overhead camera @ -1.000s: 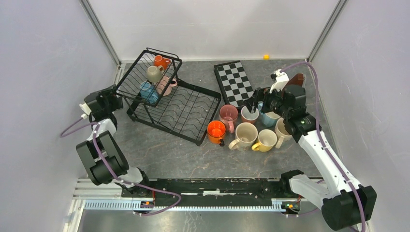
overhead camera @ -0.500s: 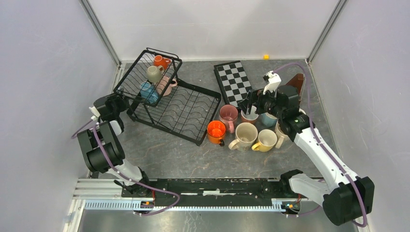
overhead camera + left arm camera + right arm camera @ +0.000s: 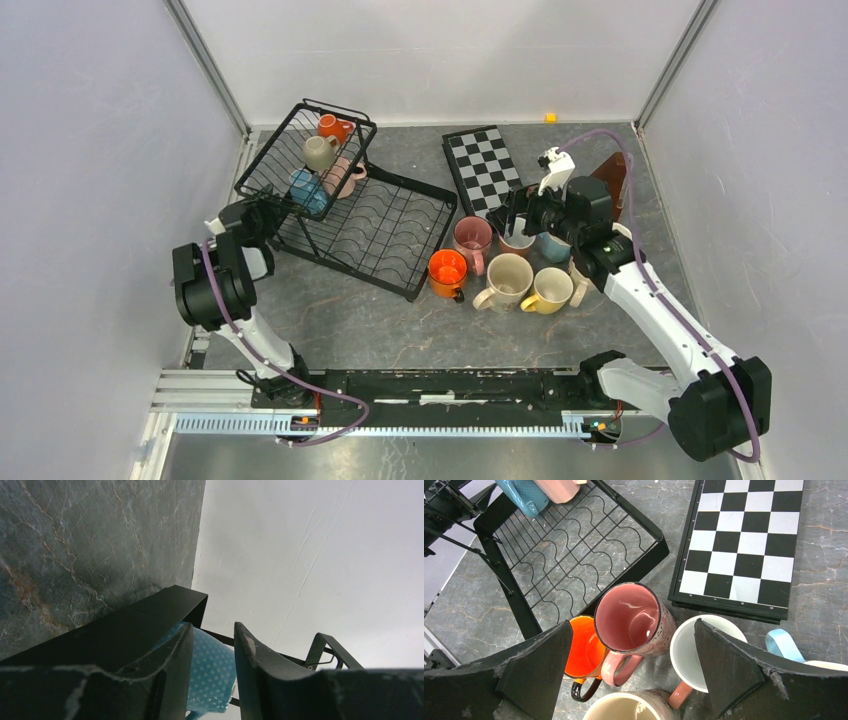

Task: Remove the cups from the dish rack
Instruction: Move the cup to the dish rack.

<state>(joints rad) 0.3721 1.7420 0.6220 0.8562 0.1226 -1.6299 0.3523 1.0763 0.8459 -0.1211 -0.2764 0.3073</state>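
Claw on left now nearer dish rack

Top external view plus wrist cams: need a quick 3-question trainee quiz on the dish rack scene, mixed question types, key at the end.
1. True or false: the flat tray part of the dish rack holds cups.
2. How many cups sit in its raised basket part?
3. Right wrist view: which cup shows centred between the jaws of the open right end effector? A yellow, B pink, C light blue.

Key: 1 true; 2 two; 3 B, the pink cup.
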